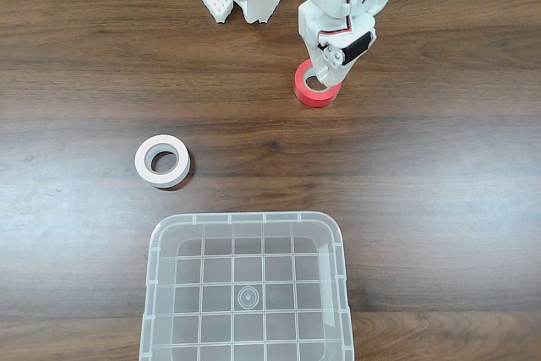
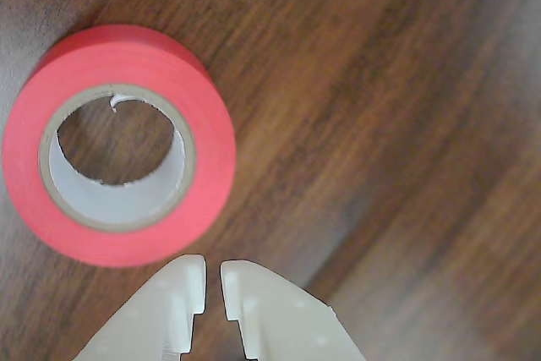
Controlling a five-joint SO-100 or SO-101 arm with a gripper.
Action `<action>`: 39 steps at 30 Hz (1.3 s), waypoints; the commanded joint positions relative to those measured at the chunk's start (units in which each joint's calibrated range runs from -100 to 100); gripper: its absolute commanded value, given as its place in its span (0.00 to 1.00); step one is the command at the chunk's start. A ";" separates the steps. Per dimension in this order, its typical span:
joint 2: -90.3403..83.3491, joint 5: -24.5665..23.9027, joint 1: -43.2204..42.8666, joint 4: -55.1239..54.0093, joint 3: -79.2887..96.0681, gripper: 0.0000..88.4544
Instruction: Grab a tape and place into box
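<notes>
In the fixed view, a white plastic arm reaches down from the top edge of a dark, wood-grained worktop (image 1: 439, 175), its hand (image 1: 324, 73) poised over a red tape (image 1: 316, 85) lying flat near the far side. The fingers' spacing cannot be judged from here. A white roll (image 1: 162, 161) of similar size lies flat well to the left, nearer the middle. A clear, ribbed plastic box (image 1: 156, 293) with rounded corners and a grid-patterned floor sits at the near edge, well apart from the red roll but close to the white one.

In the wrist view, the tape (image 2: 207, 133) shows a smooth red band around a grey-tan core. The hand (image 2: 213, 270) rises from the bottom edge, its cream fingertips (image 2: 184, 281) nearly together with a thin gap, gripping nothing, just beside the roll's rim.
</notes>
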 commanded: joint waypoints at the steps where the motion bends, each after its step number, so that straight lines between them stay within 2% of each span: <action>1: 4.48 0.20 0.12 -2.69 -4.62 0.02; 8: 5.84 0.20 0.12 -2.69 -4.53 0.04; 13: 5.92 0.20 0.05 -2.09 -3.83 0.23; 16: 5.92 0.20 0.05 -1.83 -3.74 0.30; 30: 6.08 0.30 -0.03 -3.54 3.44 0.30; 39: 7.93 2.78 -0.03 -9.19 3.97 0.30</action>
